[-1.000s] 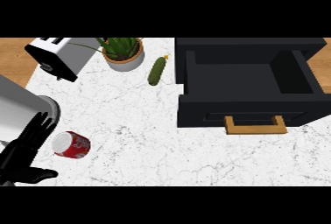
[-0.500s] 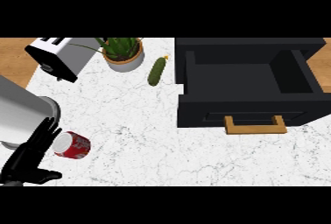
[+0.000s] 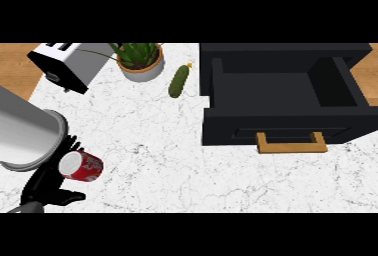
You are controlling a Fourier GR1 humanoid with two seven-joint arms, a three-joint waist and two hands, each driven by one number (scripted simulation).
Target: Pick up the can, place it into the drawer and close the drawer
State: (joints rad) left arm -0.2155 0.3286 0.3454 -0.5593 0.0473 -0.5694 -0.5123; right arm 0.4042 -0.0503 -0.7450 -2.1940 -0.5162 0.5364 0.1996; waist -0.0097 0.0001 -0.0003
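- The can (image 3: 81, 165) is red with a pale top, standing upright on the white marbled tabletop (image 3: 162, 165) near the lower left of the head view.
- The left robot hand (image 3: 46, 181) is black and sits right against the can's left side; the can's pale end touches or overlaps the fingers (image 3: 65, 143) that rise just above it.
- Whether those fingers curl round the can or only lie alongside it cannot be told; the thumb (image 3: 68, 196) sticks out to the right below the can, apart from it.
- The grey forearm (image 3: 26, 132) runs down and to the left from the hand, toward the edge of the view.
- The right robot hand does not show anywhere in the view.
- Well to the right of the hand and somewhat farther back stands the black drawer (image 3: 284, 95), pulled open, its inside showing dark and bare.
- A tan wooden handle (image 3: 291, 143) is on the drawer's front face, on the side nearest the hand's row of the tabletop.
- Far beyond the hand, toward the back edge, lies a green cucumber (image 3: 179, 81), just left of the drawer.
- Beside the cucumber, to its left, stands a potted plant (image 3: 140, 58) with spiky green leaves in a pale pot.
- A toaster (image 3: 68, 66), white and black, sits at the back left, almost straight behind the hand.
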